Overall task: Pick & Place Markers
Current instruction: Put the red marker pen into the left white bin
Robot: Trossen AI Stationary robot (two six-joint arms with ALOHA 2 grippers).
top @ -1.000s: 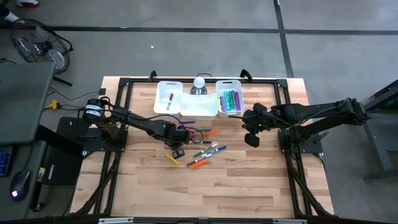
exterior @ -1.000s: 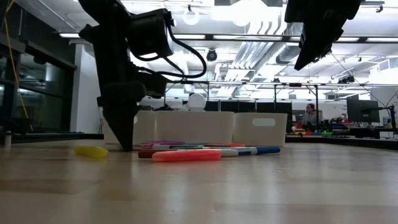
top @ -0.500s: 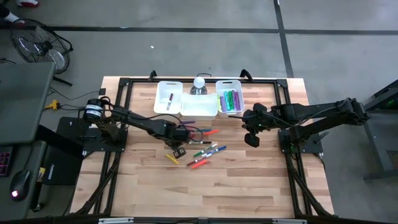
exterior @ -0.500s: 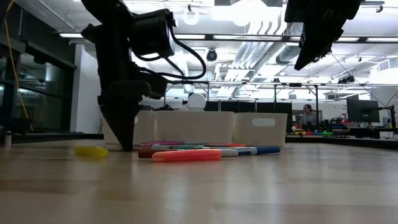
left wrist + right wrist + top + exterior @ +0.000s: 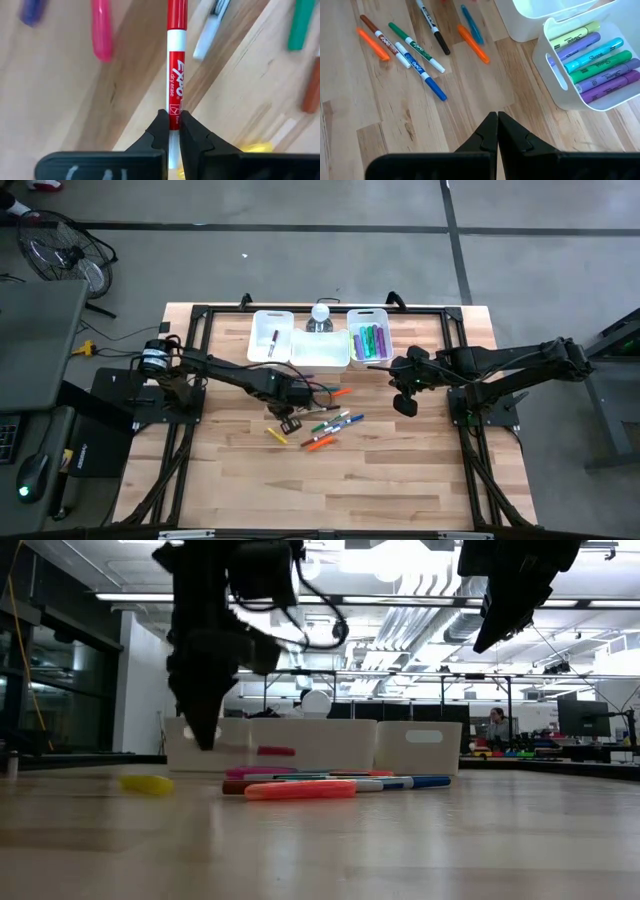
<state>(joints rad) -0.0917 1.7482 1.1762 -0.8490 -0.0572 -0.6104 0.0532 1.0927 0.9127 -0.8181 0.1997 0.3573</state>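
Red-capped, white-barrelled dry-erase marker sits pinched between the two dark fingers of the left hand, which grips it near its lower end so that the barrel runs straight out ahead of the wrist camera. In the low view the left hand hangs clear of the pale wooden surface, with the marker showing as a short red stub in front of the bins. From above, this hand is over the middle of the surface, just beside the scattered loose markers.

Those loose markers lie flat on the wood in mixed colours: orange, green, blue, brown and black-capped ones in a loose cluster, and a yellow highlighter a little apart on the left arm's side.

Three white rectangular plastic bins stand in a row along the far edge. The left bin holds one dark marker, and the right bin holds yellow, purple, teal and green highlighters lying side by side.

The right hand has its fingers pressed together on nothing, and it hovers above bare wood near the right bin, well apart from the left hand.
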